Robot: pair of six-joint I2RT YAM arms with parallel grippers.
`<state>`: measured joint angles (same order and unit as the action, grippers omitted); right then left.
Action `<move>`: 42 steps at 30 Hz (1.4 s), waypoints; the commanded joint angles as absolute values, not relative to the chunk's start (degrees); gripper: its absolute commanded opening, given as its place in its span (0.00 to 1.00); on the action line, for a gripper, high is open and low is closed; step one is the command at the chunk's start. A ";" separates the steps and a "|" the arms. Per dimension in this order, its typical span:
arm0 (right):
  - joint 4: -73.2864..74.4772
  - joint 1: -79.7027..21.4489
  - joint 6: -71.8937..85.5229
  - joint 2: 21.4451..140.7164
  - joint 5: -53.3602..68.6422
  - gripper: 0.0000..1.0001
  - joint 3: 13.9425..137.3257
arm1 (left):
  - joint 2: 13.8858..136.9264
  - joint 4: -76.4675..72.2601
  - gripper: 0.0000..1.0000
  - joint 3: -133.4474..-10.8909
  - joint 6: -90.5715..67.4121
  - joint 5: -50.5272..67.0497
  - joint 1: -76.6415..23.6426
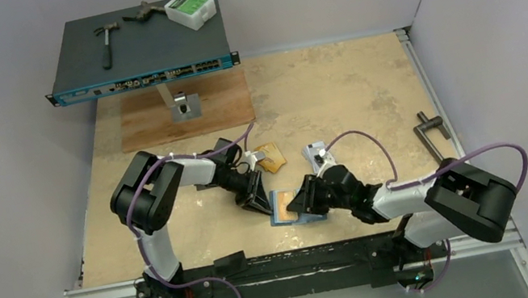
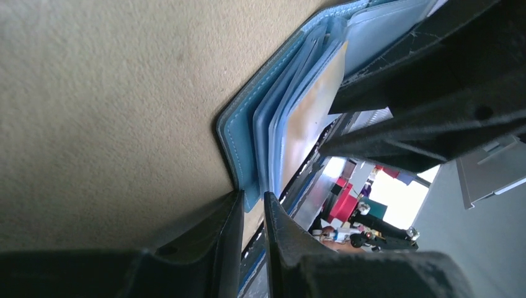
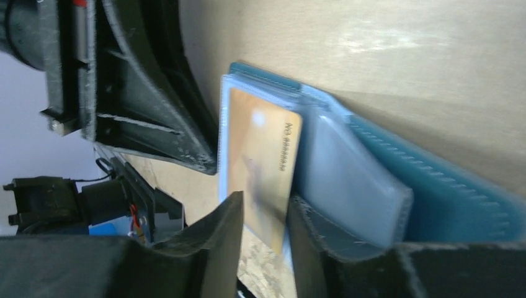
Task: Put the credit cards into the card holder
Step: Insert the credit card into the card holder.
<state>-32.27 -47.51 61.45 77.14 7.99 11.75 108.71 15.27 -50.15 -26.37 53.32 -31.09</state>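
Top external view first: the sandy table (image 1: 365, 90) carries a dark rack unit (image 1: 144, 43) at its far left, with a hammer (image 1: 108, 41) and a white and green box (image 1: 191, 8) lying on top. A wooden board (image 1: 158, 122) lies just in front of that unit.

Both arms reach in to the middle of the table, where the card holder (image 1: 285, 209) lies open between them. The left hand (image 1: 258, 191) is at its left edge and the right hand (image 1: 304, 198) at its right side.

From the left wrist, the left hand's fingers stand almost together, pinching the edge of the teal cover.

From the right wrist, the right hand's fingers stand slightly apart, and an orange-gold card (image 3: 260, 161) shows in the gap, partly tucked into a clear pocket.

Another orange-gold card (image 1: 270, 156) lies loose on the table just beyond the holder. A pale grey card (image 1: 316, 150) lies near it to the right.
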 commanded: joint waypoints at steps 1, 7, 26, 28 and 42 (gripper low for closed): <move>-17.80 -51.63 58.39 79.61 3.60 0.43 14.44 | 109.22 13.71 0.17 -51.60 -25.05 50.98 -31.47; -11.46 -53.20 57.72 75.71 0.29 0.52 16.99 | 108.80 13.97 0.17 -51.82 -24.79 50.98 -31.33; -1.73 -55.90 56.11 75.58 -2.39 0.58 24.89 | 102.09 27.27 0.56 -57.92 -14.49 44.90 -31.15; 0.56 -55.84 55.56 74.49 -2.59 0.58 26.09 | 102.20 29.83 0.81 -59.67 -12.73 44.97 -31.11; 6.32 -53.92 58.92 55.13 -1.74 0.71 25.05 | 93.87 45.86 1.00 -69.58 2.37 37.28 -31.00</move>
<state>6.22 -55.16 57.84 57.12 -0.93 25.43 98.43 40.77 -64.71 -3.95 40.73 -31.20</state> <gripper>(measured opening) 0.694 0.998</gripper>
